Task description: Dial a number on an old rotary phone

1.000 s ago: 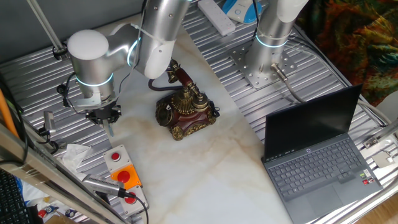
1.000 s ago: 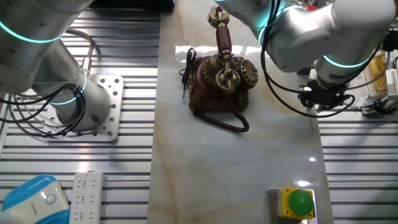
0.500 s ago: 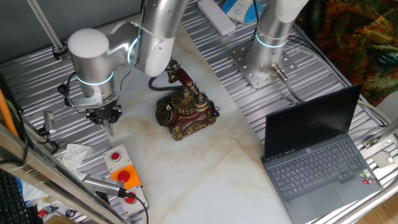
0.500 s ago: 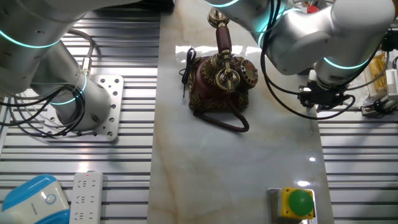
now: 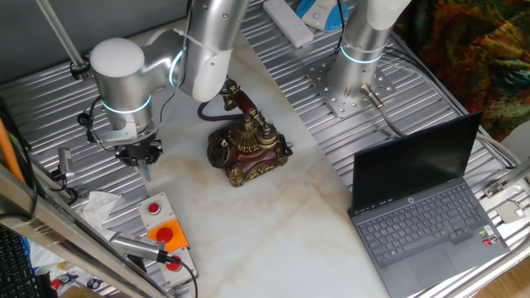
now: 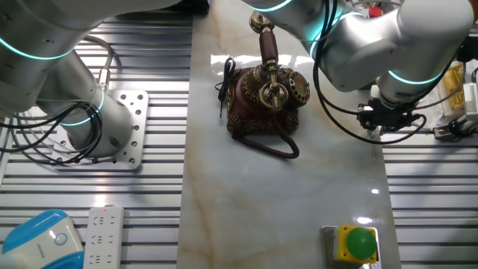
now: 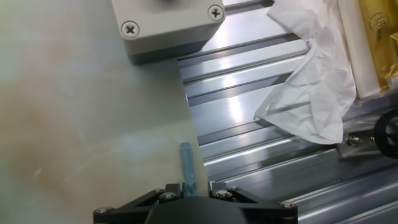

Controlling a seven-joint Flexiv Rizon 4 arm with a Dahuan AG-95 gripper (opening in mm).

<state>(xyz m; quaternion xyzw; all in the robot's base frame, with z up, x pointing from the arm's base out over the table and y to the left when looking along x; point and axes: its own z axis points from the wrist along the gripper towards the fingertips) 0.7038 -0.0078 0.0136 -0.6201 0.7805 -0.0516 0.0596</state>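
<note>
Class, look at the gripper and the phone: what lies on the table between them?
Nothing: in one fixed view, only bare marble tabletop lies between the gripper and the phone. The other fixed view shows the same.

The silver arm bends over and drops its wrist straight down. The gripper (image 5: 146,168) points downward, its 2 fingers closed tight on a thin blue rod (image 7: 187,167) that sticks out below them.

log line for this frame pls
phase: pre-approach | gripper: shut on blue stick, over table edge | rotary phone: untouched, handset on cradle | contact: none
</note>
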